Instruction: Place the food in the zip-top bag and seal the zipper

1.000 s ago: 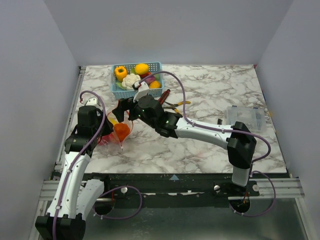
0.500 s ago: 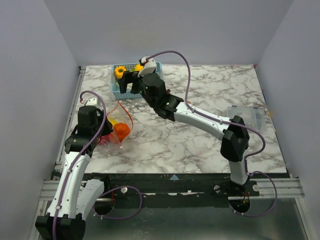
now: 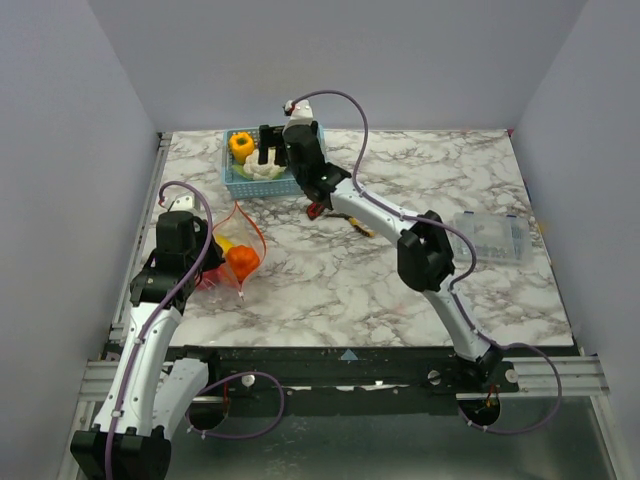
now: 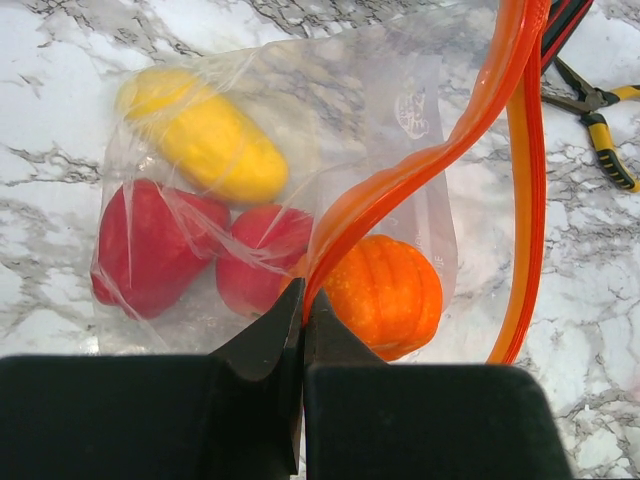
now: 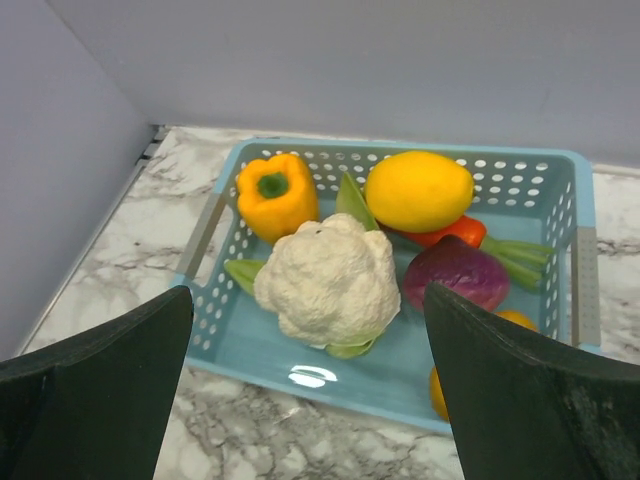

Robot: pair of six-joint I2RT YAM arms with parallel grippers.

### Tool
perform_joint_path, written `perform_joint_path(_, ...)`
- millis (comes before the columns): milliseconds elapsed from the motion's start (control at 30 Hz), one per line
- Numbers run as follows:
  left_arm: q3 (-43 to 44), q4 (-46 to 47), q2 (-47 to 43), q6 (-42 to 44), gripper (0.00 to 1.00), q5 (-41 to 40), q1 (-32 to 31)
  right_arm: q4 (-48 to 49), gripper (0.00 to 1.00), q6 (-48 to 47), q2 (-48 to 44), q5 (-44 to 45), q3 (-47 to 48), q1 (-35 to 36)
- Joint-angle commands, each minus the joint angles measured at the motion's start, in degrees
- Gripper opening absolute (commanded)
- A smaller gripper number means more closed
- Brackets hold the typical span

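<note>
Right pincer (image 3: pixel 268 152) has swung away from the zip-top bag (image 3: pixel 232 262), where it stood a second ago, and now hangs over the blue basket (image 3: pixel 250 190) at the far side of the counter (image 3: pixel 420 290). Top view: the bag lies well apart from that pincer, nearer the arm bases and to its left, with its mouth standing up in an open loop. Yellow-and-black-handled pliers (image 3: pixel 318 208) lie on the counter just on the near side of the basket, and a clear box (image 3: pixel 490 235) sits far to the pincer's right. Left wrist view: left pincer (image 4: pixel 303 300) is pinched tight on the zipper (image 4: pixel 420 175), the strip rising out of its tips. Beyond the tips, inside the bag, lie a yellow piece (image 4: pixel 205 145), two red pieces (image 4: pixel 140 245) and an orange pumpkin (image 4: pixel 385 295); the pumpkin sits just past the tips to the right. Right wrist view: the right pincer is spread wide and holds nothing. Cauliflower (image 5: pixel 328 280) lies straight ahead between its fingers, in the basket. Yellow pepper (image 5: pixel 272 195) is ahead to the left, lemon (image 5: pixel 418 190) ahead to the right, and a purple vegetable (image 5: pixel 458 272) close by the right finger.
</note>
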Motion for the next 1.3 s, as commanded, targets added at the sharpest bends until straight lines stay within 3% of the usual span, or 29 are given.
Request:
perform_joint_path(0, -0.48, 0.76, 0.33, 0.72, 0.00, -1.69, -0.26, -5.39, 0.98, -3.23, 5.16, -3.09, 6.27, -2.58)
perform_joint_path(433, -0.45, 0.87, 1.02, 0.81, 0.00, -0.92, -0.26, -7.53, 0.96, -8.50, 12.97, -11.17, 11.09, -6.37)
perform_joint_path(600, -0.33, 0.94, 1.17, 0.81, 0.00, -0.83, -0.26, -8.12, 0.90, -8.96, 15.06, -11.03, 11.91, -7.05)
perform_joint_path(1267, -0.34, 0.93, 2.03, 0.81, 0.00, -0.57, -0.26, -8.94, 0.87, -15.07, 23.53, -8.96, 16.91, -8.60)
